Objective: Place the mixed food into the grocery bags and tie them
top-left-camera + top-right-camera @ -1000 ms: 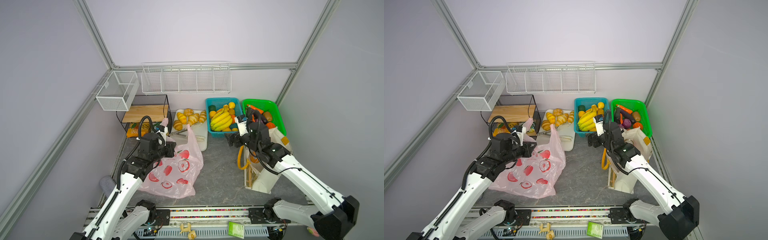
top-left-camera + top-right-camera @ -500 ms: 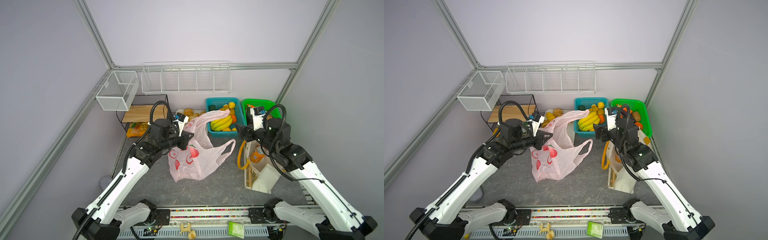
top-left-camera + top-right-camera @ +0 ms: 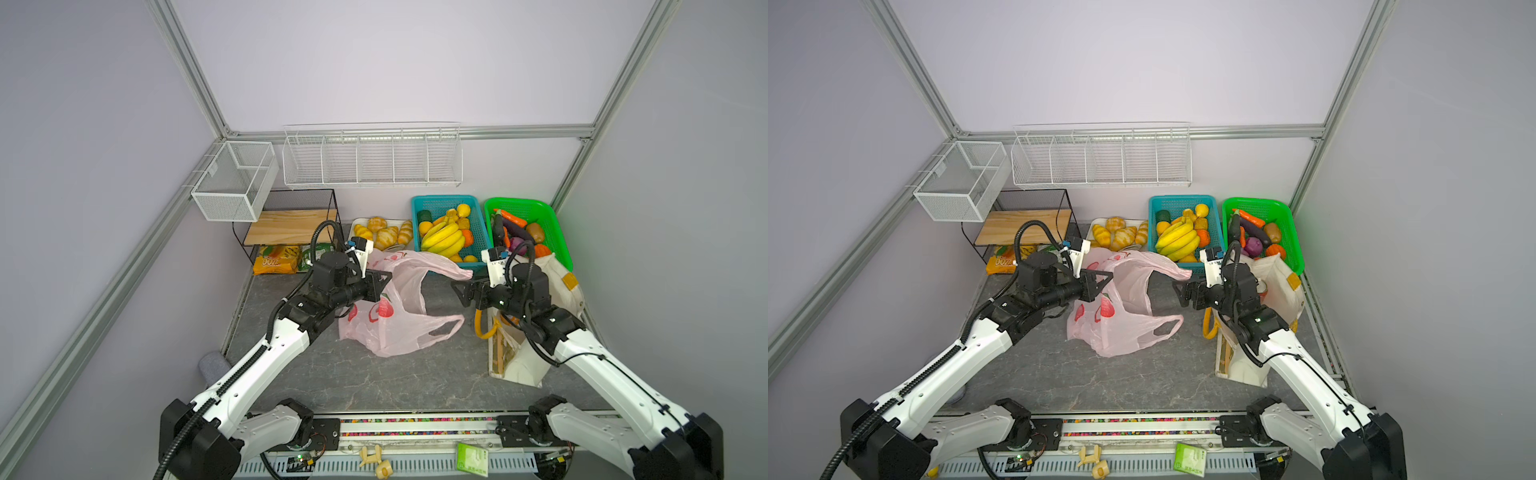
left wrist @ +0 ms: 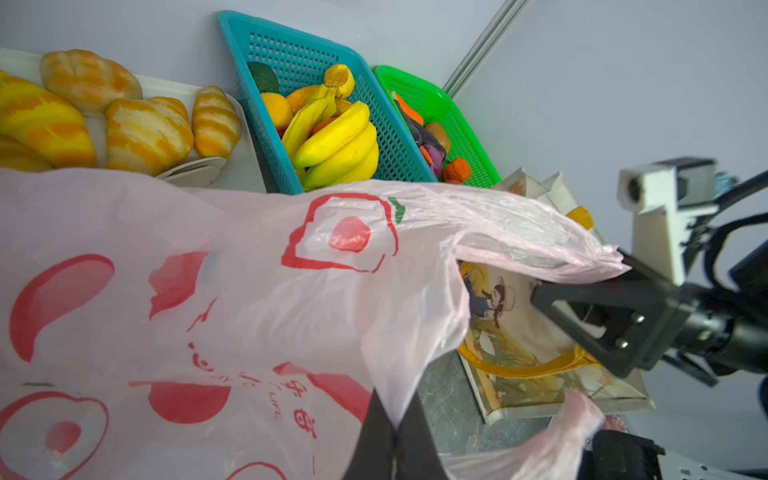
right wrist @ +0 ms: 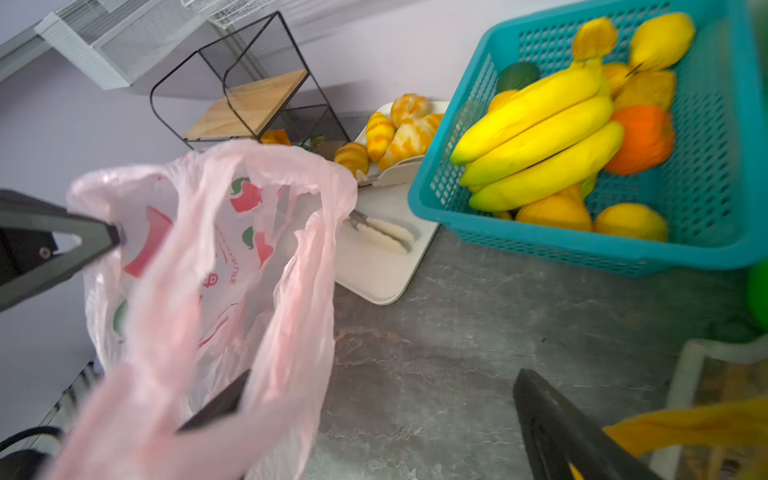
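- The teal plastic mesh basket stands against the back wall and holds the yellow toy bananas and round oranges.
- The thin translucent pink plastic bag with red fruit prints slumps on the grey marbled table just in front of the teal basket, with its mouth open.
- The left gripper, in front of the basket and to its left, is pressed together on the pink bag's rim and holds that edge up off the table.
- The right gripper hangs in front of the basket's right corner with its jaws spread wide. In the left wrist view, the end of the bag's upper loop handle lies against one finger.
- The cream canvas tote with yellow-orange handles stands in front of the basket and to its right, under the right arm.
- A green plastic basket sits just right of the teal one, and golden croissants lie just to its left.
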Controlling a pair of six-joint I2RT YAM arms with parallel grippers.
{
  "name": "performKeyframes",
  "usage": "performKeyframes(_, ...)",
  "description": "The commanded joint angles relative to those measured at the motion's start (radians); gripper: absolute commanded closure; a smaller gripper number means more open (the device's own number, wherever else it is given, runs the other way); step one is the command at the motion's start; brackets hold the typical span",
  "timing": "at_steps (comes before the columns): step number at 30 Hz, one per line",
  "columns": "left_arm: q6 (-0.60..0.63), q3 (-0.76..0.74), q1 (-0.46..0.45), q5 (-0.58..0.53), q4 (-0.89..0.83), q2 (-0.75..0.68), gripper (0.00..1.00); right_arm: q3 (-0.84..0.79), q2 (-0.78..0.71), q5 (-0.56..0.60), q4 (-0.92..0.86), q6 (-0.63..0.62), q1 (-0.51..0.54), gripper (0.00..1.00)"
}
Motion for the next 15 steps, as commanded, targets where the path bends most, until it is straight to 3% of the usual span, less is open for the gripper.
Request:
performKeyframes(1, -0.137, -0.01, -0.004, 0.012, 0.14, -0.01, 1.0, -0.069, -0.015, -0.124, 0.256, 0.058, 0.01, 0.03)
performKeyframes(7, -0.142, -0.021, -0.004, 0.037, 0.163, -0.018, 1.0, -0.075, 0.035, -0.11, 0.265, -0.003, 0.049, 0.04)
performKeyframes(10, -0.144, -0.029, -0.004, 0.053, 0.175, -0.018, 1.0, -0.038, 0.077, -0.134, 0.233, -0.033, 0.05, 0.0)
performKeyframes(15, -0.152, -0.031, -0.004, 0.071, 0.185, -0.006, 1.0, -0.03, 0.092, -0.19, 0.246, -0.128, 0.057, 0.1)
